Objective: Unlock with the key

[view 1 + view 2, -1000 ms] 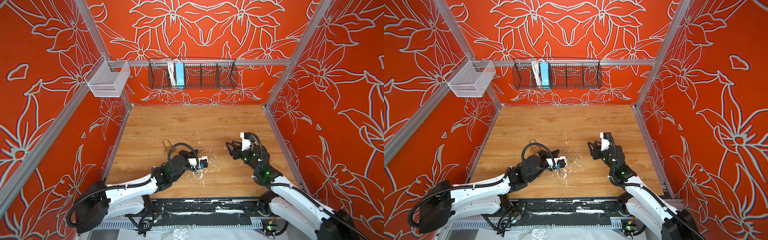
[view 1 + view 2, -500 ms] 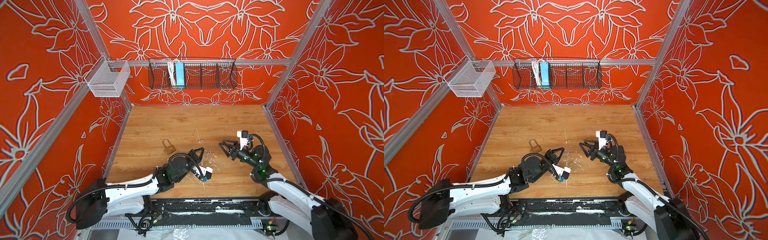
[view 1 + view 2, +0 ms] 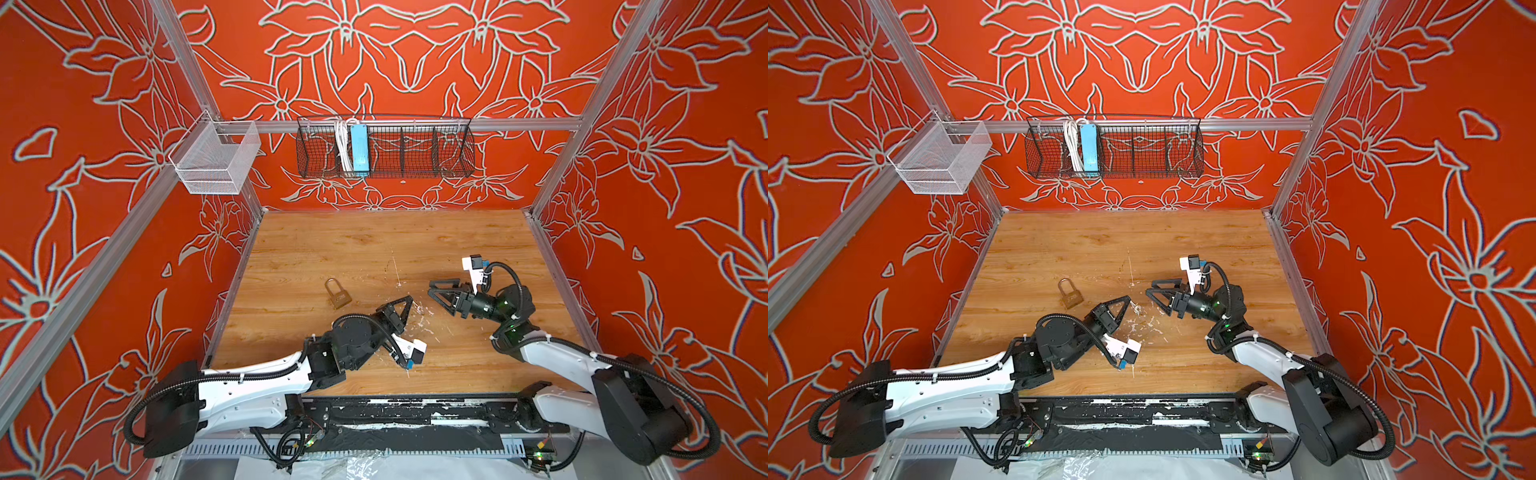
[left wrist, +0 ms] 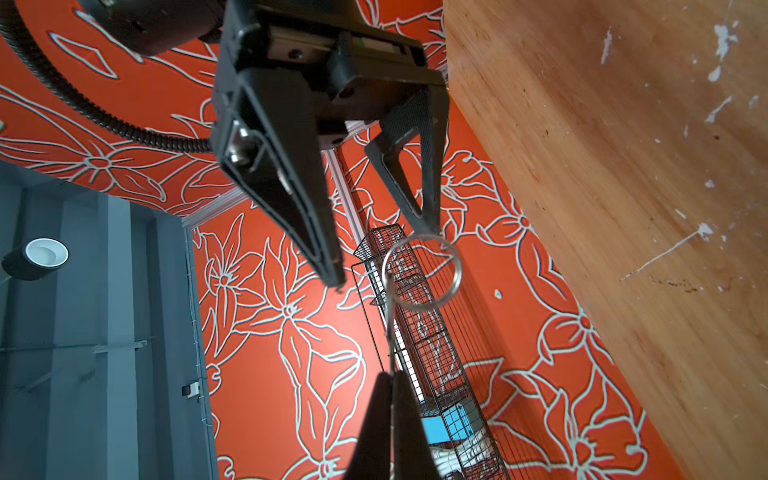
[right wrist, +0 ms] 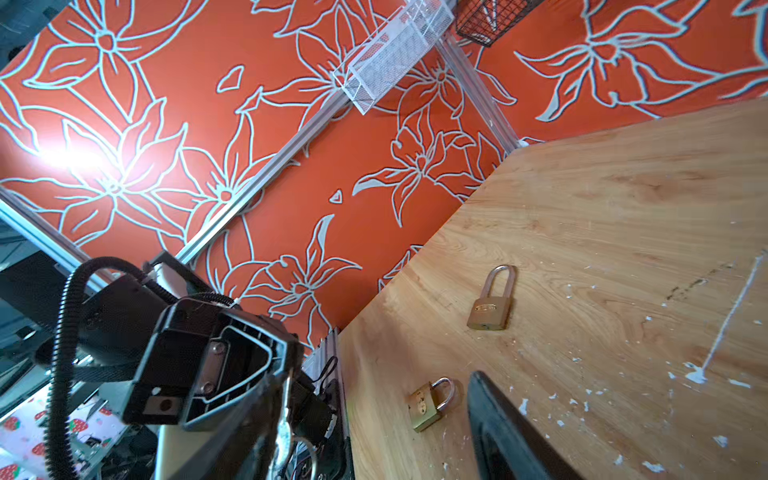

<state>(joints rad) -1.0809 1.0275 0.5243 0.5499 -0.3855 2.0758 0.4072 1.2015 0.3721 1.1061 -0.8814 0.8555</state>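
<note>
A brass padlock (image 3: 337,293) (image 3: 1070,293) with a long shackle lies flat on the wooden table (image 3: 374,249); the right wrist view shows it (image 5: 490,307) beside a smaller padlock (image 5: 428,403). My left gripper (image 3: 410,298) (image 3: 1128,298) (image 4: 390,376) is raised and shut on the key (image 4: 390,332), seen edge-on, with its ring (image 4: 422,272) sticking out past the tips. My right gripper (image 3: 432,289) (image 3: 1149,289) (image 5: 374,382) faces it, open, its fingertips still short of the ring. In the right wrist view the key (image 5: 284,428) shows beside one of the open fingers.
A black wire basket (image 3: 386,145) with a blue box hangs on the back wall. A white mesh bin (image 3: 216,160) hangs at the left corner. White paint flecks (image 3: 415,328) mark the table's middle. Red patterned walls close three sides.
My left gripper swung right and up off the padlock area, carrying the key toward the right gripper. My right gripper moved left and opened wider. The long-shackled padlock is now uncovered.
</note>
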